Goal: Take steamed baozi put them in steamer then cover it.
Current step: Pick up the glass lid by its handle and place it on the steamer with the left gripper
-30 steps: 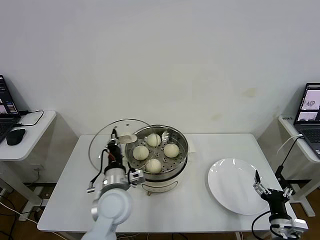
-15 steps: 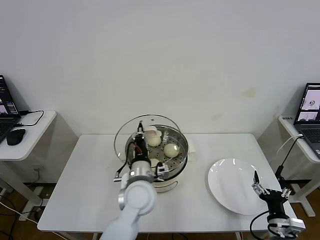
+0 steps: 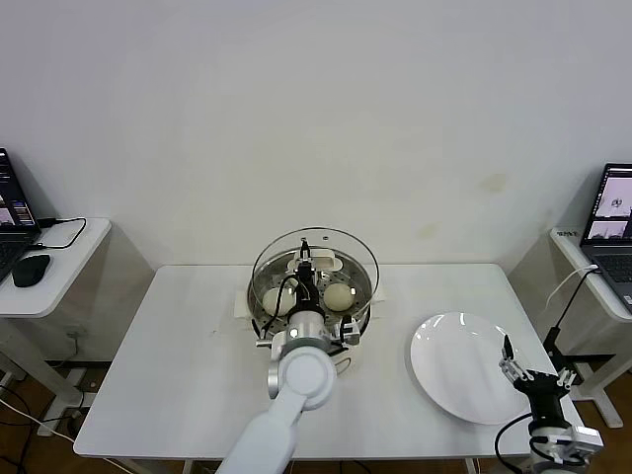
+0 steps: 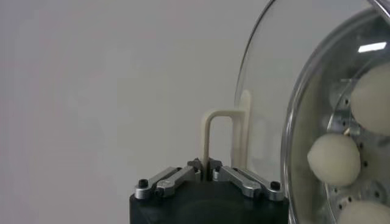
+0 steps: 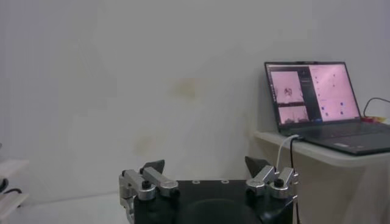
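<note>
White laminate covers the rectangular table [image 3: 148, 375], which stands against a bare off-white wall [image 3: 316, 109]. The left gripper [image 3: 304, 259] is clamped on the cream handle [image 4: 218, 137] of the round clear glass lid [image 3: 314, 252], holding the lid over the round shiny stainless-steel steamer [image 3: 360, 314] directly beneath it; whether lid and rim touch cannot be told. Below the glass, the small round off-white steamed baozi [image 3: 338, 296] lie on the perforated steel tray [image 4: 356, 182] inside the pot. The right gripper [image 3: 531, 375] idles with its fingers spread wide at the table's near edge, just beside the flat round white plate [image 3: 459, 365]. Beyond it a side desk carries an open laptop [image 5: 320, 100]. Far out from the left gripper, another side desk [image 3: 59, 262] holds a black mouse [image 3: 32, 269].
</note>
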Controlling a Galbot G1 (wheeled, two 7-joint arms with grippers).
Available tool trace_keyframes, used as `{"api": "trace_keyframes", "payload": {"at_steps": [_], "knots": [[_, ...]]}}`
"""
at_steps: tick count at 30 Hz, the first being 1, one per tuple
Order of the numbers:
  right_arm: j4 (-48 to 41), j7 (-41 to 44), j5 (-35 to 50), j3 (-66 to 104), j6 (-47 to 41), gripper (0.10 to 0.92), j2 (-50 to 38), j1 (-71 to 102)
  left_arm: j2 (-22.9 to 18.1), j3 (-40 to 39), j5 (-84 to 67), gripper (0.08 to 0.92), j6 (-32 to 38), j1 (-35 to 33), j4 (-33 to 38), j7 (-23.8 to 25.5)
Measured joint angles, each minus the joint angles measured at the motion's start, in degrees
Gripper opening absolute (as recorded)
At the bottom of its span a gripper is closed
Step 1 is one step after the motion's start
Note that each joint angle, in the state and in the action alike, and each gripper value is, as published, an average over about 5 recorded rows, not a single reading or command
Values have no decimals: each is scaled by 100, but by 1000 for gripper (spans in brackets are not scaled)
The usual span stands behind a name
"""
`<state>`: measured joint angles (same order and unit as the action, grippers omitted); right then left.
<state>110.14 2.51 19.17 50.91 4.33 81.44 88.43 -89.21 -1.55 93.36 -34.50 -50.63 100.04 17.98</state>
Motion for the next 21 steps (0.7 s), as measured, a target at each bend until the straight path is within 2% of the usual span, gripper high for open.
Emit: {"api": "trace_keyframes", "payload": {"at_steps": [21], "knots": [[-81, 27, 56, 97, 9, 823, -75, -44, -86, 107, 147, 136, -5, -80, -311, 99]]}}
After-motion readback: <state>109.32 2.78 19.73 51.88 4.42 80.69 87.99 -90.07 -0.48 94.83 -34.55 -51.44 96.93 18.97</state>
